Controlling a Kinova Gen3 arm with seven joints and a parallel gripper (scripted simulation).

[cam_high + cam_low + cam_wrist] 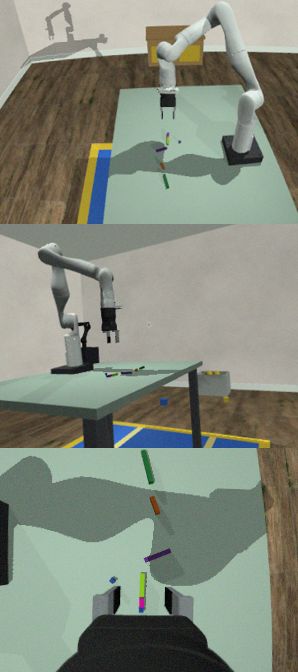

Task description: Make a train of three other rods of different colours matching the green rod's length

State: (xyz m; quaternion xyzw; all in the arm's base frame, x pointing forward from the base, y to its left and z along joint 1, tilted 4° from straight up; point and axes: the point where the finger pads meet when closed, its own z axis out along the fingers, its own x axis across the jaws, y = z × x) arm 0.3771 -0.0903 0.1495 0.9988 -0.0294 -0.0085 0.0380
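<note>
My gripper (167,115) is open and empty, well above the table, and it also shows in the exterior view (112,338). In the wrist view the fingers frame a straight line of rods below: a lime rod (142,584), a magenta rod (142,602) and a small blue rod (141,610), lying end to end. The lime rod (168,139) lies flat. A second blue rod (113,580) lies apart to the side. The purple rod (157,555), orange rod (155,505) and green rod (147,467) lie further off, each separate.
The arm's base (242,150) stands at the table's right. A wooden cabinet (175,45) stands on the floor behind the table. A blue cube (164,401) and a bin (213,382) with yellow things are on the floor. The table's edge (260,548) is near.
</note>
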